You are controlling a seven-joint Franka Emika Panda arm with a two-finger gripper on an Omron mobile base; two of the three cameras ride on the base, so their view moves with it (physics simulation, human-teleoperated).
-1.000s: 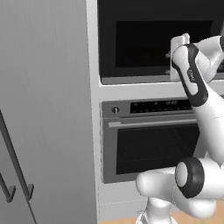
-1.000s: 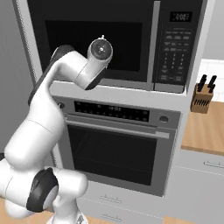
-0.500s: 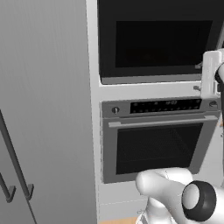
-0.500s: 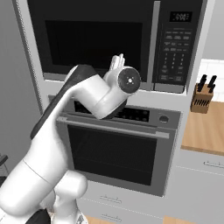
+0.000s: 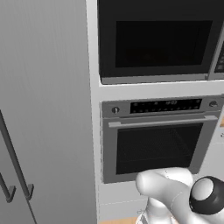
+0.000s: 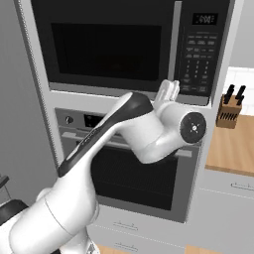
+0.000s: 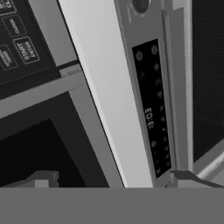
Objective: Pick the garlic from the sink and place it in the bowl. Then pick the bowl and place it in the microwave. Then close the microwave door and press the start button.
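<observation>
The end effector (image 7: 109, 179) stood wide open and empty in the hand view, its two finger tips (image 7: 41, 178) far apart at the bottom of a rolled picture, pointed at the white strip of cabinet between the microwave (image 7: 26, 48) and the oven (image 7: 151, 105). That view gave close detail the others lacked: part of the microwave's button strip at upper left, the oven's dark display panel running down the frame, and a round knob (image 7: 141, 5) at the top edge. In the right base view the end effector (image 6: 168, 92) appeared as pale fingers rising just below the microwave (image 6: 129, 44), beside the lower end of the long silver handle (image 6: 176, 39) on the microwave door (image 6: 106, 47), which was shut. The white arm (image 6: 114, 134) swept across the front of the oven (image 6: 134, 173). This view also showed a wooden worktop (image 6: 233, 149) to the right carrying a knife block (image 6: 229, 111). The left base view showed the shut microwave door (image 5: 159, 41) over the oven (image 5: 157, 140), a tall grey cabinet (image 5: 43, 109) with dark handles to the left, and the arm's lower joints (image 5: 183, 197) at the bottom right. Whether the bowl and garlic sat inside the microwave could not be told through the dark glass.
</observation>
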